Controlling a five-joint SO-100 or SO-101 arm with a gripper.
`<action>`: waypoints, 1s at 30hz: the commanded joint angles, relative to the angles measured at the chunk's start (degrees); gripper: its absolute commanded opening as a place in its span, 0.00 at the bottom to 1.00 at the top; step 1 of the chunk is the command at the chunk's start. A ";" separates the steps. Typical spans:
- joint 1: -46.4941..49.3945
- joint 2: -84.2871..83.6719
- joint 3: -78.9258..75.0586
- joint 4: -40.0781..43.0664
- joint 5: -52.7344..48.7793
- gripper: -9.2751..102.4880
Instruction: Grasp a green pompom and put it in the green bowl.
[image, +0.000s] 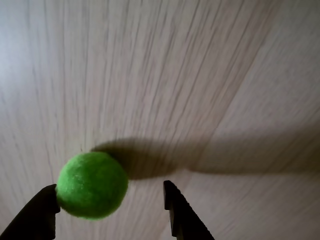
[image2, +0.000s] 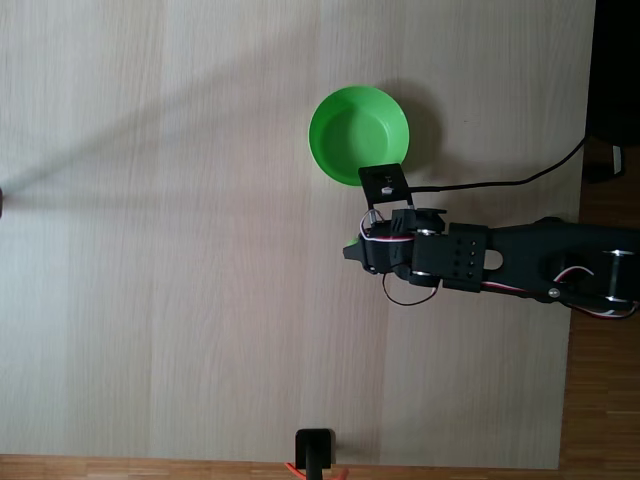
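Note:
The green pompom is a fuzzy bright green ball low in the wrist view, resting on the pale wood table. My gripper is open around it. The left finger touches the ball, and the right finger stands apart from it by a clear gap. In the fixed view the gripper points straight down at the table, and a sliver of the green pompom shows at its tip. The green bowl stands empty just above the gripper in that view, close to the arm's wrist.
A black cable runs from the arm toward the table's right edge. A black stand sits at the bottom edge of the fixed view. Bare table stretches to the left of the gripper.

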 joint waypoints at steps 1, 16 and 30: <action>0.09 0.26 -2.20 0.09 -0.26 0.31; 1.49 -1.41 -2.29 0.09 -0.35 0.31; 1.32 -1.76 -2.29 0.00 -0.26 0.31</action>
